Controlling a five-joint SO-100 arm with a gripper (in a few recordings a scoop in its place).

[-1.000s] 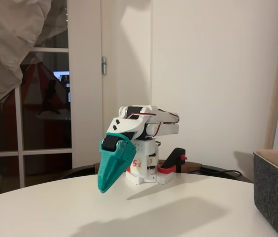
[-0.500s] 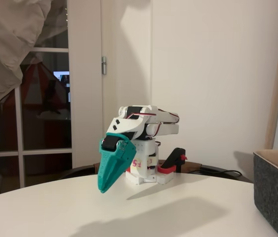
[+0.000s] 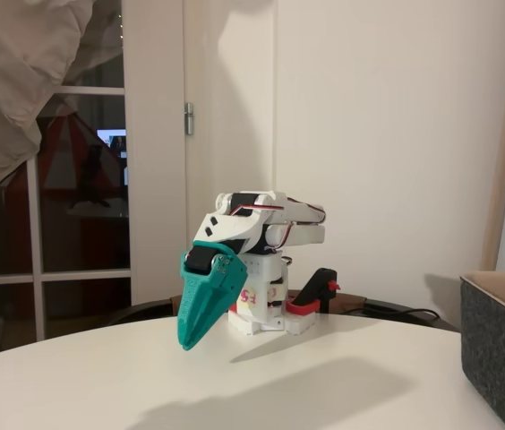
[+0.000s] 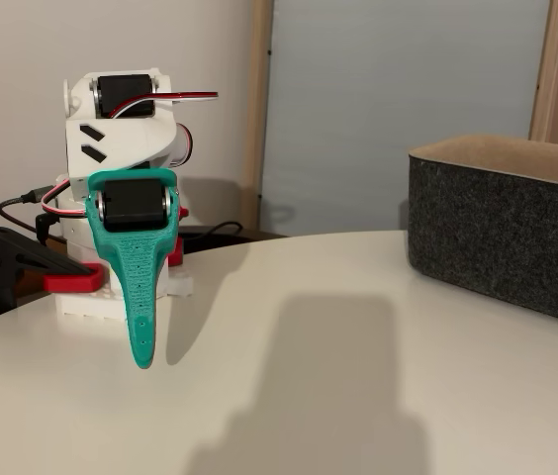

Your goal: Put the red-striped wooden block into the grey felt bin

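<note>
The white arm is folded low over its base, and its teal gripper (image 3: 187, 340) (image 4: 142, 358) points down at the white table with its tips just above the surface. The jaws lie together in one narrow wedge, shut, with nothing between them. The grey felt bin (image 3: 503, 358) (image 4: 502, 233) stands on the table at the right edge in both fixed views, well apart from the gripper, and its tan lining shows at the rim. The red-striped wooden block is out of view.
A red clamp with a black handle (image 3: 318, 294) (image 4: 7, 265) holds the arm's base at the table's far edge, and cables (image 3: 396, 312) trail behind it. The round white table (image 3: 261, 385) lies between the gripper and the bin. A wall and a door stand behind.
</note>
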